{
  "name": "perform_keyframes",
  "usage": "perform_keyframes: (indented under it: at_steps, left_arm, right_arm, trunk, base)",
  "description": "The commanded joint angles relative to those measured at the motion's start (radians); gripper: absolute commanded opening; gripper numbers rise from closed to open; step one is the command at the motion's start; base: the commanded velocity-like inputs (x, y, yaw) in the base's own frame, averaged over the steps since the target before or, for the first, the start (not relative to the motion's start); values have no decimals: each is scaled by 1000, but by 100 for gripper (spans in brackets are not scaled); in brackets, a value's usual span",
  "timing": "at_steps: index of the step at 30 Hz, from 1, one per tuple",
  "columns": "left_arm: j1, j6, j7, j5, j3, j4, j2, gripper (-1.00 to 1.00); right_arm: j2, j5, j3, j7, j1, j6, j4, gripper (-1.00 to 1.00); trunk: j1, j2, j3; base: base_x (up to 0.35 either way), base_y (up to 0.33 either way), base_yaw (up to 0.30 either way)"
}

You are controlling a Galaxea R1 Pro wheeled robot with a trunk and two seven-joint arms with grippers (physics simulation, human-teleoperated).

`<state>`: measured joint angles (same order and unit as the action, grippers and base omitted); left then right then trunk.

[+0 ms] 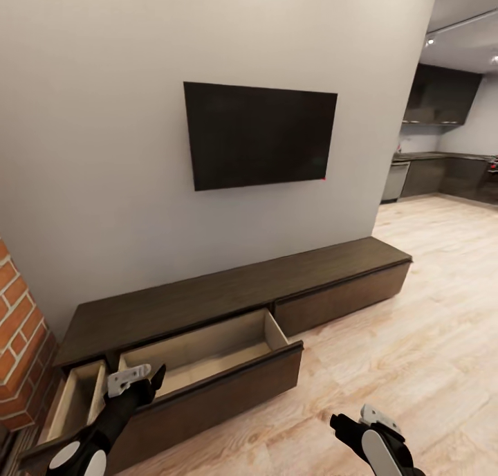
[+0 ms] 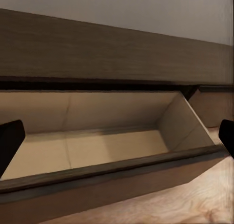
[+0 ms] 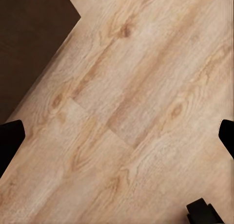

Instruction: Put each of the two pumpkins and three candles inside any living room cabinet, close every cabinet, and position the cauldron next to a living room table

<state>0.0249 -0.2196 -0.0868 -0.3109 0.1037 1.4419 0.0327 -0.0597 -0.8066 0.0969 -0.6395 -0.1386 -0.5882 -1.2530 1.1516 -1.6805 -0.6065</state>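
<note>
Two drawers of the cabinet [image 1: 228,303] stood pulled out under the TV [image 1: 259,135], pale insides bare.
Left gripper [image 1: 142,379] hung over the wide drawer [image 1: 207,365], fingers spread, holding nothing; right gripper [image 1: 349,424] hovered over wood floor [image 1: 429,337], fingers likewise apart.

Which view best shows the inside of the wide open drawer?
The left wrist view: the open drawer shows its bare beige floor and walls close up. The head view shows it from above, partly behind the left gripper. The right wrist view shows floor.
</note>
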Motion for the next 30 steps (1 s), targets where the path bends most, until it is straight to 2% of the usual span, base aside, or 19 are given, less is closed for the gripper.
perform_keyframes:
  at_steps: [1, 12, 14, 17, 20, 26, 30]
  left_arm:
    - [-1, -7, -4, -10, 2, 2, 0, 100]
    - [-9, -7, -4, -8, -1, 10, 1, 100]
    - [-9, -7, -5, -7, -15, 9, 4, 100]
    - [-10, -7, -3, -7, -57, 6, 7, 100]
    - [-10, -7, -2, -5, -89, 3, 8, 100]
    - [-10, -7, -1, -2, -120, -2, 10, 100]
    - [-10, -7, -1, -1, -141, -5, 10, 100]
  right_arm:
    - [-1, -9, 3, -10, -1, -1, -1, 100]
    - [-3, -10, 1, -9, -1, -1, 1, 100]
    - [-2, -9, 1, -9, -1, 0, 1, 100]
    - [-2, -8, 0, -9, -1, 13, 2, 100]
    - [-5, -3, 3, -10, -1, 86, 25, 100]
    - [-8, 8, 9, -11, -1, 140, 58, 100]
    - [-8, 35, 11, -9, -1, 150, 64, 100]
  trunk:
    - [0, -1, 0]
    - [-42, 76, 46]
    - [-50, 90, 55]
    - [-61, 111, 68]
    - [-73, 132, 80]
    - [-96, 174, 105]
    - [-111, 202, 119]
  base:
    - [-1, 1, -239]
    - [0, 0, -239]
    - [0, 0, -239]
    - [0, 0, -239]
    - [0, 0, -239]
    - [0, 0, -215]
    - [0, 0, -75]
